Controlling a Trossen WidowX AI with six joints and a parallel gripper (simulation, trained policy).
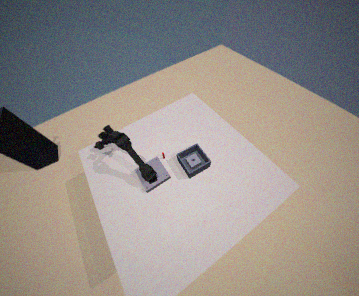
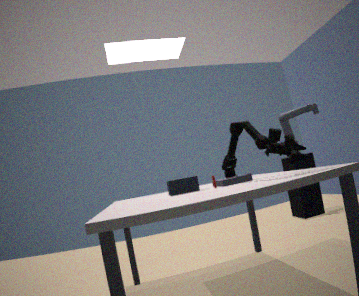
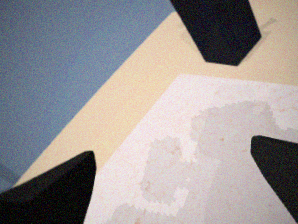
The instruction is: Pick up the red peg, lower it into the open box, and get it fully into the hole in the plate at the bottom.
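From where I stood in the room, the exterior view took in four table legs (image 2: 112,262) first, then the low outer side of the open box (image 2: 183,186) (image 1: 183,167), and farther back a bent grey arm (image 2: 297,114) and a bright ceiling panel (image 2: 144,51). The top view instead gave away the inside of that box: a pale plate (image 1: 196,157) at the bottom with a small dark hole at its middle. The wrist view had neither box nor peg in it, only a stretch of white table (image 3: 235,190) (image 1: 207,215) (image 2: 182,206) and, beyond, a black pedestal (image 3: 225,35) (image 1: 37,145) (image 2: 307,200).

The red peg (image 1: 163,155) (image 2: 214,181) stood upright on the table, outside the box, between it and the base plate (image 1: 164,176) (image 2: 242,179) of the black arm (image 1: 136,156) (image 2: 234,142). The gripper (image 1: 101,136) (image 2: 302,150) (image 3: 174,152) was well apart from the peg, over on the other side of the base and raised above the table, reaching away toward the pedestal. Its two fingers were spread wide, with nothing between them.

Counting up, I made it one peg, one box, one plate with one hole, one gripper and one pedestal, but two arms, the black one and the grey one behind it.
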